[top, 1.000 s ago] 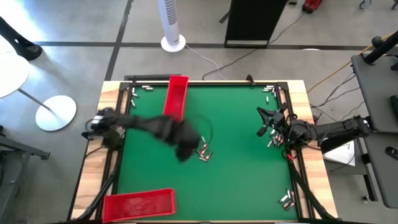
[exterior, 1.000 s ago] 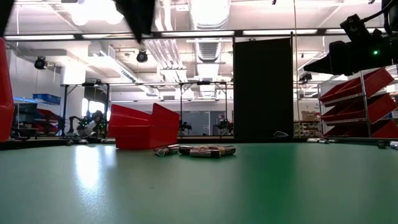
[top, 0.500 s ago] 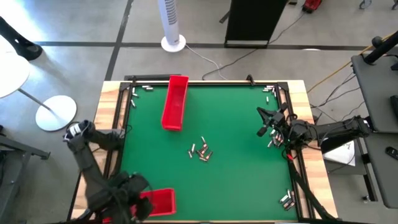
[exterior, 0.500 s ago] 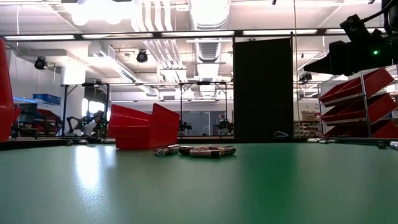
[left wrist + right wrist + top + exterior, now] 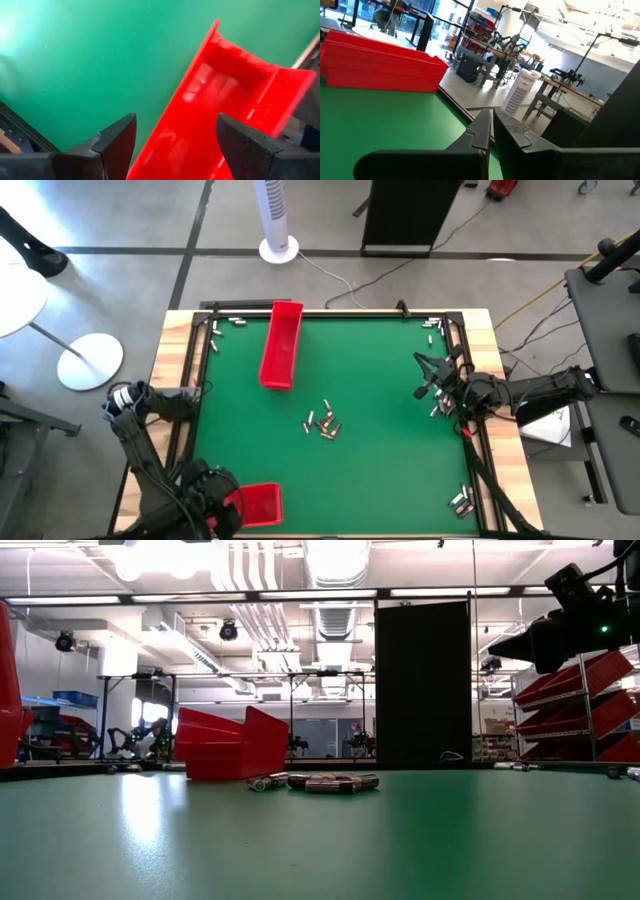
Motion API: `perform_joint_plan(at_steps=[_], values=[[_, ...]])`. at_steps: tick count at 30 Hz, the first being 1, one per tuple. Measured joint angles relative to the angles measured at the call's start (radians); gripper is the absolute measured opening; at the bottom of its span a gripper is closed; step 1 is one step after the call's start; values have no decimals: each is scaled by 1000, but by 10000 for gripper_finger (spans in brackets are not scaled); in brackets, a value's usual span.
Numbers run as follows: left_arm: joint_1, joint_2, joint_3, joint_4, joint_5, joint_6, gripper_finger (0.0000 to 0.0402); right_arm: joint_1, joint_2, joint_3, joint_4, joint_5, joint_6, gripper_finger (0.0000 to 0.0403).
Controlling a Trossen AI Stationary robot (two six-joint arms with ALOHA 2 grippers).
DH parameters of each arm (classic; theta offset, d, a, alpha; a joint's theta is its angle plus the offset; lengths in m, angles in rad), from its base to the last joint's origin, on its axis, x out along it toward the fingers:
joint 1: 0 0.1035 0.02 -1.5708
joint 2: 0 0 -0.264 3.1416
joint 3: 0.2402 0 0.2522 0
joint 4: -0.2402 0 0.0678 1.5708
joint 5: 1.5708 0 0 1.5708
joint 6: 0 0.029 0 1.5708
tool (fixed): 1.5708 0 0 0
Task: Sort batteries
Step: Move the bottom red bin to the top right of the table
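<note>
A small heap of silvery batteries point(image 5: 322, 423) lies on the green mat at the table's middle, and it also shows in the low view point(image 5: 315, 782). My left gripper point(image 5: 218, 510) hangs open over the left part of a red tray point(image 5: 262, 502) at the near left corner. In the left wrist view the gripper point(image 5: 175, 145) has nothing between its fingers, and the tray's hollow point(image 5: 215, 100) lies below them. My right gripper point(image 5: 424, 376) waits shut above the table's right side, its fingers point(image 5: 481, 131) closed together.
A second red tray point(image 5: 281, 345) lies lengthwise at the far left of the mat. Loose batteries lie at the far left corner point(image 5: 225, 322), the far right corner point(image 5: 432, 326) and the near right corner point(image 5: 460, 502). Bare green mat surrounds the middle heap.
My left gripper has swung from above the middle heap toward the table's near left corner and sunk a little, now standing over the near red tray. It has stayed open. The batteries and trays have kept their places.
</note>
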Motion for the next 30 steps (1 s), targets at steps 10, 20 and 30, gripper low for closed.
perform_joint_plan(at_steps=[10, 20, 30], values=[[0, -6, -157, 75, 79, 72, 251, 0, 0, 0, 4, -74, 592, 12], [3, -40, -257, 166, 105, 109, 222, 0, 0, 0, 45, -87, 1217, 12], [54, -88, -410, 381, 107, 143, 178, 2, 16, 0, 171, -201, 1218, 12]])
